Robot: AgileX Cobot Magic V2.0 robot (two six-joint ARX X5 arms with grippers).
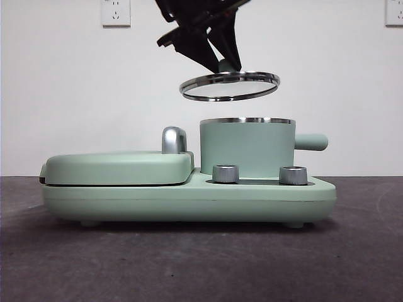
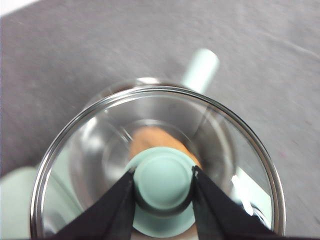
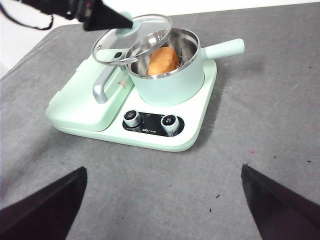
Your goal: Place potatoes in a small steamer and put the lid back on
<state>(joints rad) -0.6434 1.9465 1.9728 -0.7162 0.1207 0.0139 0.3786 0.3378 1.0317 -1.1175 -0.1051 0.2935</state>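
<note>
- My left gripper is clenched on the small mint-green knob of the round clear glass lid with the steel rim; one black jaw sits on each side of the knob, which I judge is the only sure hold on a flat pane of glass.
- The lid hangs in the air above the small cylindrical mint-green steamer pot, clear of its steel rim and tilted a little. From the right wrist view it looks offset toward the flat griddle side rather than centred, so I reckon it needs lining up before it goes down.
- The pot sits in its well on the mint-green cooker base, its stubby green side handle pointing away from the closed flat griddle cover. Two silvery dials sit on the base's front.
- Inside the steel-lined pot lies one oblong tan-brown potato, resting on the bottom and well below the rim. I see nothing else in there, so loading looks done and only the lid remains.
- My right gripper waits well back over the grey table, jaws spread wide and empty.
</note>
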